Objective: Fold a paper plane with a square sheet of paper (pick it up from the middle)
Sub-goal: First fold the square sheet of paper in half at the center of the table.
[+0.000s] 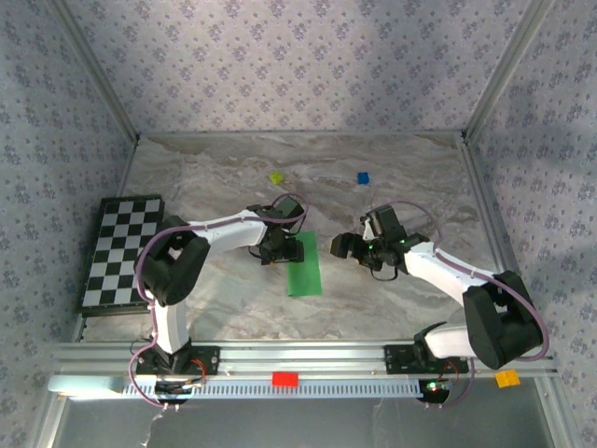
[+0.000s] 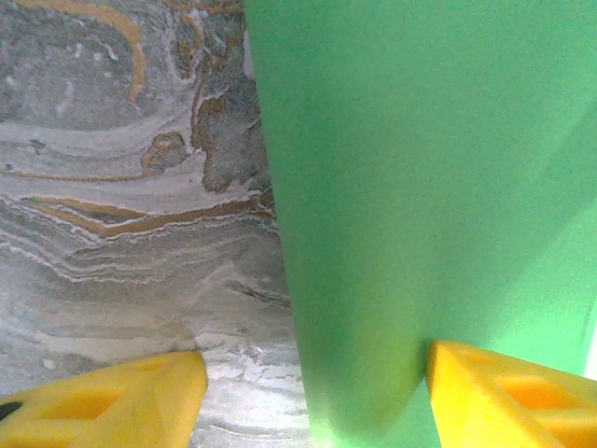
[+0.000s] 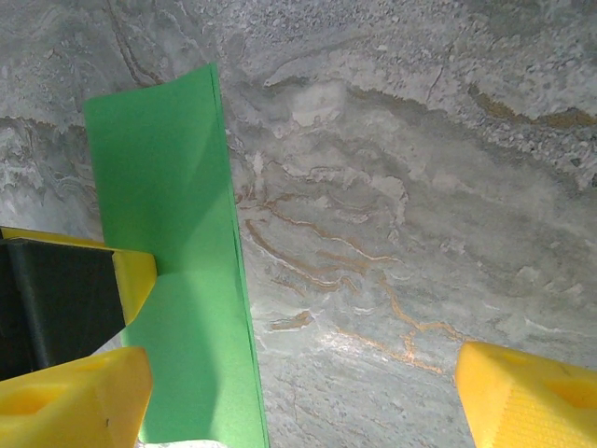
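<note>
The square sheet of paper [image 1: 304, 265] lies mid-table, bright green and folded into a narrow upright strip with a rectangular outline, not a pointed plane. My left gripper [image 1: 278, 253] sits at the strip's upper left edge. In the left wrist view the left gripper [image 2: 312, 401] is open and straddles the paper's [image 2: 420, 187] left edge, its right fingertip [image 2: 504, 401] resting on the green surface. My right gripper [image 1: 348, 246] hovers open just right of the strip. In the right wrist view the right gripper [image 3: 303, 401] holds nothing and is over bare marble, with the paper [image 3: 182, 308] at its left.
A black-and-white checkerboard [image 1: 121, 250] lies at the left edge. A yellow-green block [image 1: 276, 176] and a blue block [image 1: 363, 177] sit toward the back. On the front rail are a red block [image 1: 284, 378] and an orange block [image 1: 506, 378]. Patterned walls enclose the table.
</note>
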You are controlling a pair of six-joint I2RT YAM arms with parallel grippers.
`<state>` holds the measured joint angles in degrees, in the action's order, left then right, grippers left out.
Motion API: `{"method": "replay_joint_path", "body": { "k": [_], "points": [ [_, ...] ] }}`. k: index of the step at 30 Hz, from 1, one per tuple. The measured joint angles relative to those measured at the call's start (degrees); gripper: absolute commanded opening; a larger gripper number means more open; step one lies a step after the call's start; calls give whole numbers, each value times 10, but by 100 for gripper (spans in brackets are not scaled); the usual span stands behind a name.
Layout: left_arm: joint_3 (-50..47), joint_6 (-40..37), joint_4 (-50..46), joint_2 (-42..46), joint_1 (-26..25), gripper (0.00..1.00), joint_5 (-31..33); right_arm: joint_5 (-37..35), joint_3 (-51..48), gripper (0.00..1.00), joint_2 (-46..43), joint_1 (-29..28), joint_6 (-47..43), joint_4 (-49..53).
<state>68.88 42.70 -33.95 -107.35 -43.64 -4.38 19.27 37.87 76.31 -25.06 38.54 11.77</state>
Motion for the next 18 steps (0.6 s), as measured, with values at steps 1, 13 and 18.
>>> {"method": "replay_joint_path", "body": {
  "k": [1, 13, 18],
  "points": [
    [0, 0, 0, 0, 0, 66, 0, 0, 0, 87, 0, 0, 0, 0],
    [0, 0, 0, -2, 0, 67, 0, -1, 0, 87, 0, 0, 0, 0],
    [2, 0, -2, -3, 0, 67, 0, -4, 0, 87, 0, 0, 0, 0]
  ]
}}
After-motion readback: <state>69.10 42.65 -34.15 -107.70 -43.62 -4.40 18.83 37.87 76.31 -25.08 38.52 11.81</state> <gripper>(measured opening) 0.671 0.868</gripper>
